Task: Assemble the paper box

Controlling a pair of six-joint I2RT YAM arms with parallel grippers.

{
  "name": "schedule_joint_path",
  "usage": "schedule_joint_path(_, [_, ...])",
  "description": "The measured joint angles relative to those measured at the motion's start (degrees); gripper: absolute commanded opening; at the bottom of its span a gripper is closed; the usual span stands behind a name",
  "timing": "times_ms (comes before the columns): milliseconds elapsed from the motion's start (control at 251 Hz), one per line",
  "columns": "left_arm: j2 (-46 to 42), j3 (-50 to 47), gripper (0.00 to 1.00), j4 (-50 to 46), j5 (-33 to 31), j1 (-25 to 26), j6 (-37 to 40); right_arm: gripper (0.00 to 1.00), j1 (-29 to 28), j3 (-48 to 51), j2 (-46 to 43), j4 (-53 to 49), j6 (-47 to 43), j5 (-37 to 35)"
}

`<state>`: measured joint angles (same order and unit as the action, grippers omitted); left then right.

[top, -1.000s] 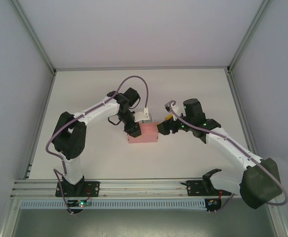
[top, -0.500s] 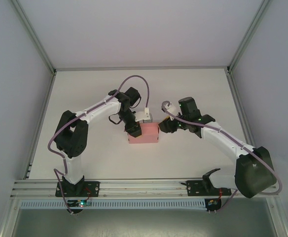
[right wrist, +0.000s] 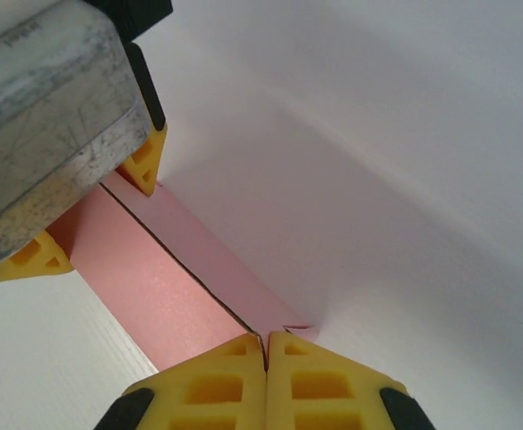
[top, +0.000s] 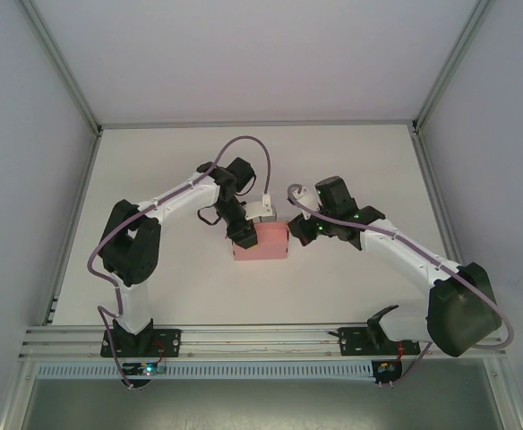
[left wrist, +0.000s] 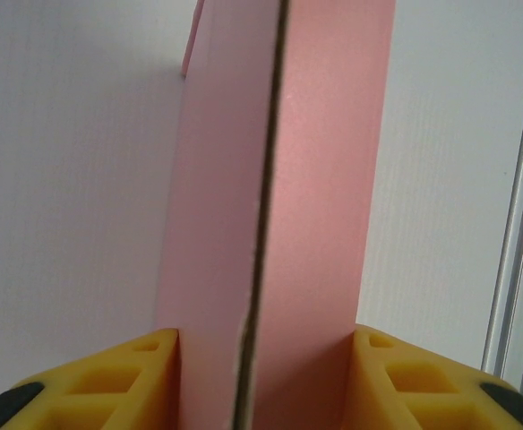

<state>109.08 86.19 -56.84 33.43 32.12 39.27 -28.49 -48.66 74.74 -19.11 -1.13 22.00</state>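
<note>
- One pink thin-card paper box [top: 263,244], shallow, rectangular: we log it at the middle of the white worktop [top: 154,161], well apart from every edge.
- Left gripper [left wrist: 266,367]: jaws clamped across the box's left end.
- Right gripper [right wrist: 266,363]: jaws closed tight, tips touching its right end.

Right arm [top: 405,260]: swung toward frame centre in the top view. The black wrist block has shifted left and the cable loop above it has gone left with it. The black elbow housing [top: 461,309] at lower right has moved up and left. Right hand [top: 292,235], at the right edge of the paper box [top: 261,244]: jaws open before, now closed. In the wrist view its yellow fingertips [right wrist: 217,381] meet at the box's end seam.
</note>
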Motion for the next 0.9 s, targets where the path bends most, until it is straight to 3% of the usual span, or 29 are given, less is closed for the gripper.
schedule_joint_path(427, [0.0,0.0,0.44,0.7,-0.3,-0.2,-3.8,0.00,-7.7,5.2,-2.8,9.8,29.0,-15.9])
schedule_joint_path(898, [0.0,0.1,0.45,1.1,-0.4,-0.4,-6.2,0.00,-13.4,13.8,-5.1,23.7,29.9,-28.3])
